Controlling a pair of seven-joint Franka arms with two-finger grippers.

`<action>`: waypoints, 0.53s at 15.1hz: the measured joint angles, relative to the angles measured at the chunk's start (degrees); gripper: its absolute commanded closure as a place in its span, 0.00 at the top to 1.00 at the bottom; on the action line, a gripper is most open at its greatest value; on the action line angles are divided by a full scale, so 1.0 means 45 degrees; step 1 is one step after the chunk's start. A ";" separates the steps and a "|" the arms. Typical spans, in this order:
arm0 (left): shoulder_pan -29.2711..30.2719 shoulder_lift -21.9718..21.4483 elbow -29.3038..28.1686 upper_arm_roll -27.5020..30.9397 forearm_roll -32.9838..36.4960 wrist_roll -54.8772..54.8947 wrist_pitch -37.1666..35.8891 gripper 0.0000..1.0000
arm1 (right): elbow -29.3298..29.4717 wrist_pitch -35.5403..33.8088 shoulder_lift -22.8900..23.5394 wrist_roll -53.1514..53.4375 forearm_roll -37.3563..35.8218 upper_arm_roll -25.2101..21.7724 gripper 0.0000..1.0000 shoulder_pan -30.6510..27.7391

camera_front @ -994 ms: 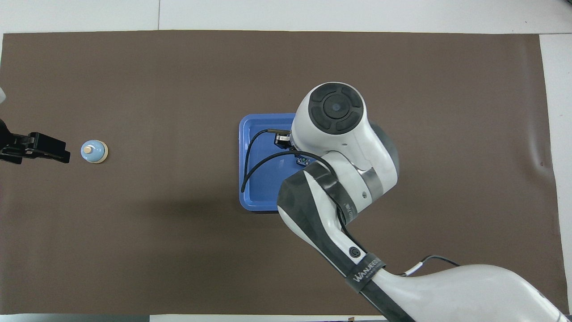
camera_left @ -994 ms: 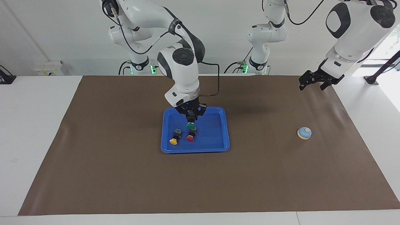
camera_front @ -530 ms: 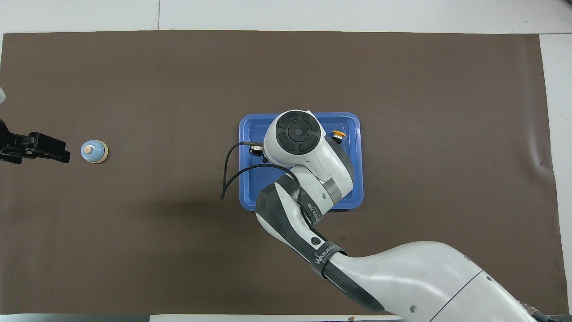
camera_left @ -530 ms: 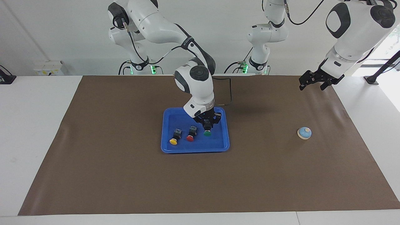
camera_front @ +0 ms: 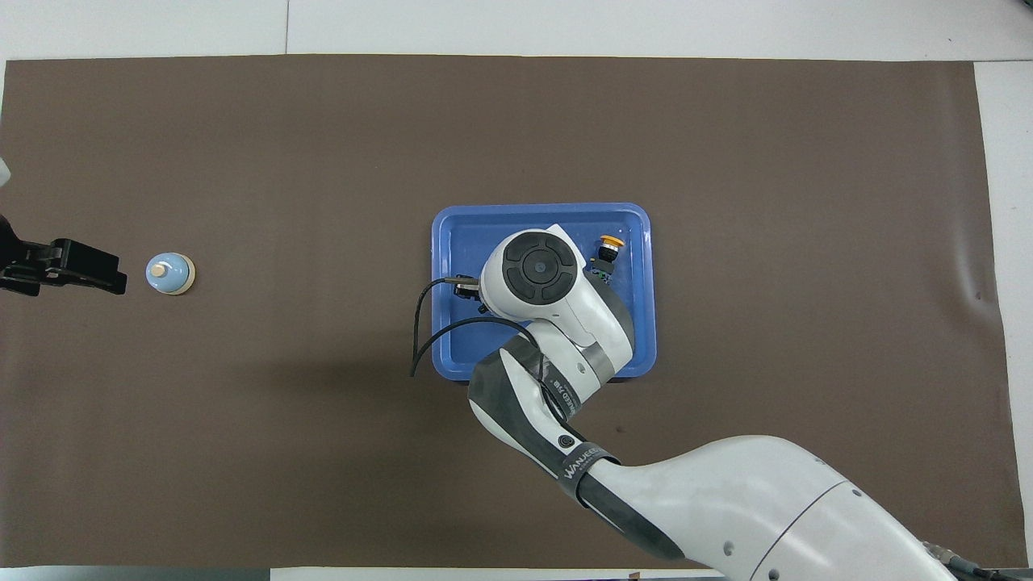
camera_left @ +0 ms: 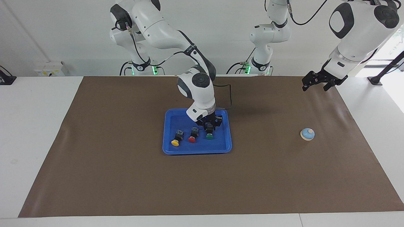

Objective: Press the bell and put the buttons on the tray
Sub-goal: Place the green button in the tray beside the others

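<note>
The blue tray (camera_left: 221, 148) (camera_front: 541, 210) lies mid-mat. Three buttons lie in it in a row: yellow (camera_left: 176, 139) (camera_front: 607, 250), red (camera_left: 192, 136) and green (camera_left: 209, 136). The green one is at the row's end toward the left arm. My right gripper (camera_left: 209, 125) is low over the tray, right at the green button's black body, whose cap rests by the tray floor. In the overhead view the right arm's wrist hides this gripper and the red and green buttons. The bell (camera_left: 307, 134) (camera_front: 169, 274) stands toward the left arm's end. My left gripper (camera_left: 316, 84) (camera_front: 105, 278) waits open, raised beside it.
A brown mat (camera_left: 126, 176) covers the table under everything. The right arm's cable (camera_front: 428, 323) loops over the tray's edge. A white box (camera_left: 50, 68) sits on the table's corner near the right arm's base.
The right gripper carried the green button across the tray toward the left arm's end and lowered it beside the red one. The left arm has not moved.
</note>
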 measured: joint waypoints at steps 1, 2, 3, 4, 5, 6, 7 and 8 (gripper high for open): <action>0.0000 0.0000 0.0000 0.0001 0.0000 0.0000 0.0000 1.00 | 0.0075 -0.0141 -0.0069 0.0313 0.0004 -0.0003 1.00 -0.0002; 0.0000 0.0000 0.0000 0.0001 0.0000 0.0000 0.0000 1.00 | 0.0269 -0.0532 -0.0149 0.0541 0.0013 -0.0013 1.00 -0.0019; 0.0000 0.0000 0.0000 0.0002 0.0000 0.0000 0.0000 1.00 | 0.0626 -0.1175 -0.0264 0.0663 0.0035 -0.0029 1.00 -0.0070; 0.0000 0.0000 0.0000 0.0001 0.0000 0.0000 0.0000 1.00 | 0.0947 -0.1731 -0.0431 0.0711 0.0082 -0.0083 1.00 -0.0135; 0.0000 0.0000 0.0000 0.0001 0.0000 0.0000 0.0000 1.00 | 0.1205 -0.2230 -0.0683 0.0738 0.0111 -0.0126 1.00 -0.0312; 0.0000 0.0000 0.0000 0.0001 0.0000 0.0000 0.0000 1.00 | 0.1350 -0.2675 -0.0995 0.0732 0.0116 -0.0136 1.00 -0.0622; 0.0000 0.0000 0.0000 0.0001 0.0000 0.0000 0.0000 1.00 | 0.1419 -0.3143 -0.1339 0.0560 0.0117 -0.0139 1.00 -0.1000; 0.0000 0.0000 0.0000 0.0001 0.0000 0.0000 0.0000 1.00 | 0.1439 -0.3678 -0.1698 0.0090 0.0118 -0.0139 1.00 -0.1413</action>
